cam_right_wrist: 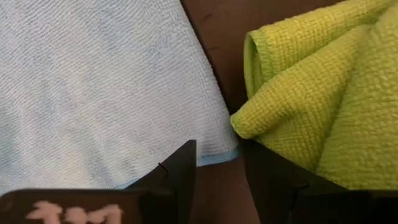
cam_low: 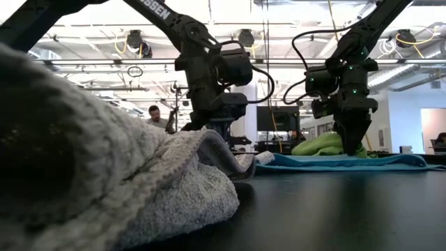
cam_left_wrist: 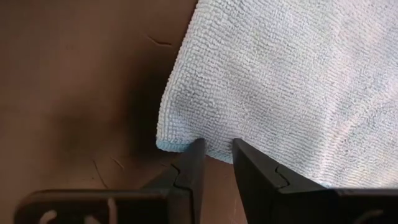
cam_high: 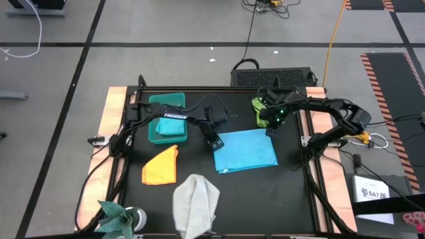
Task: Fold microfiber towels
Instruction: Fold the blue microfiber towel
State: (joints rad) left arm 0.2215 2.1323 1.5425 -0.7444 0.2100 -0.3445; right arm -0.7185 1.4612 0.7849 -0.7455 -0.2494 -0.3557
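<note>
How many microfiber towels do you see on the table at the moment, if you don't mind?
5: light blue towel centre, lime green towel at its far right corner, orange-yellow towel left, grey towel near edge, teal towel in the bin.

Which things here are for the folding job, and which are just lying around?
For the job: light blue towel, lime green towel, orange-yellow towel, light grey towel, teal bin, left hand, right hand.

Just lying about: green star-shaped thing.
</note>
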